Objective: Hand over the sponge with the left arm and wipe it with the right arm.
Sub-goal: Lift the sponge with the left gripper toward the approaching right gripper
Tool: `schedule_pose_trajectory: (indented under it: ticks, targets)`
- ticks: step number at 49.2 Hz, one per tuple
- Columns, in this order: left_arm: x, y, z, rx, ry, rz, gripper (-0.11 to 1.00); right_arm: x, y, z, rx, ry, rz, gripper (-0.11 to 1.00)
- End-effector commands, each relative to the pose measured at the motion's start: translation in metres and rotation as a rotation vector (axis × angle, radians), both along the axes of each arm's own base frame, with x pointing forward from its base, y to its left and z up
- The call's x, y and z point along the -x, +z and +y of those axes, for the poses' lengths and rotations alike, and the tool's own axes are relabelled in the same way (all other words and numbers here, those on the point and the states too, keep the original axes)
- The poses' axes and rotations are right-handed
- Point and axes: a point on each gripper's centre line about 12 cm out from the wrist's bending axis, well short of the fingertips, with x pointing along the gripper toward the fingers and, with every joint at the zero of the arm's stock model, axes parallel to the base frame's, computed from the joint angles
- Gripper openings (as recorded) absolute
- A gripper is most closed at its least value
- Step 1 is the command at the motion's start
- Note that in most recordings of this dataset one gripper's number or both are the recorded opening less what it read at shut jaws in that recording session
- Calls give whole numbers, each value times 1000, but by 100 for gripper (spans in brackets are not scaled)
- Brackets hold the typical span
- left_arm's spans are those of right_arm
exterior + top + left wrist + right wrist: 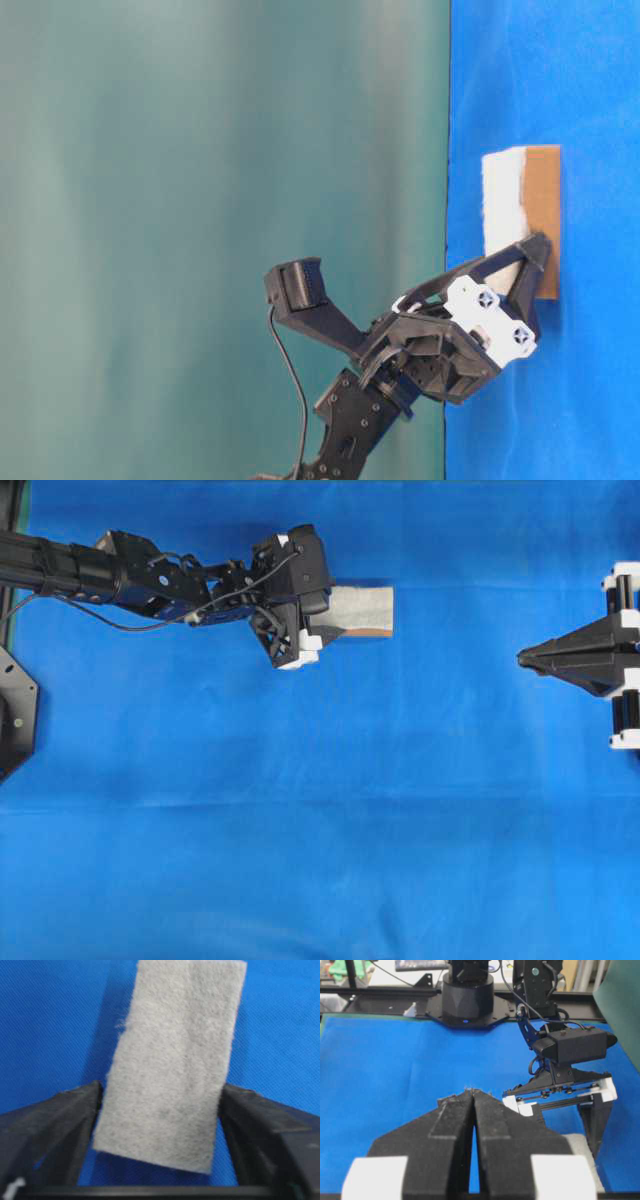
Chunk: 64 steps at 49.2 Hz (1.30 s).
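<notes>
The sponge (362, 608) lies flat on the blue cloth at the upper middle, grey-white scouring side up, with an orange-brown edge showing (543, 210). My left gripper (318, 618) reaches down over its left end. In the left wrist view the two black fingers (82, 1110) press against both long sides of the sponge (175, 1060). My right gripper (522, 658) hovers at the far right, well apart from the sponge, with its pointed fingers shut together and nothing between them (472, 1092). From the right wrist view the left gripper (565, 1125) stands over the sponge (581, 1144).
Blue cloth (320, 830) covers the whole table. A black base plate (14, 712) sits at the left edge, and the left arm's round base (467, 995) stands at the table's far end. A green backdrop (200, 150) borders the cloth.
</notes>
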Motion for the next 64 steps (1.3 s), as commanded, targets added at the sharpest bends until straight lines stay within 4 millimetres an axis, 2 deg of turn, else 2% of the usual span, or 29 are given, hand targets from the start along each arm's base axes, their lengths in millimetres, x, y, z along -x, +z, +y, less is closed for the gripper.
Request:
schedule_pose_trajectory:
  ticks: [1, 5, 8, 16, 25, 33, 39, 45, 54, 64]
  targets:
    - [-4, 12, 4, -1, 8, -11, 68, -2, 7, 0, 1, -1, -18, 0]
    - [-5, 13, 4, -4, 6, -13, 48, -2, 6, 0, 1, -1, -17, 0]
    - [-5, 15, 4, -6, 5, -16, 41, -2, 6, 0, 1, -1, -17, 0]
    - [-4, 28, 2, 1, 5, -21, 40, -2, 6, 0, 0, -1, -14, 0]
    - [0, 64, -9, 31, 8, -46, 40, -2, 6, 0, 0, -1, -14, 0]
    - [6, 108, -32, 38, -29, -95, 40, -2, 7, -2, 4, -9, -15, 0]
    - [9, 129, -55, 67, -62, -107, 40, -2, 5, -6, 3, -27, -8, 0]
    - [10, 140, -78, 125, -77, -128, 40, -3, 4, -10, 3, -44, 3, 0]
    - [8, 142, -107, 210, -90, -139, 40, -6, 2, -10, -1, -46, 18, 0]
    - [9, 141, -109, 220, -89, -139, 40, -17, 4, -11, -28, -50, 34, 0]
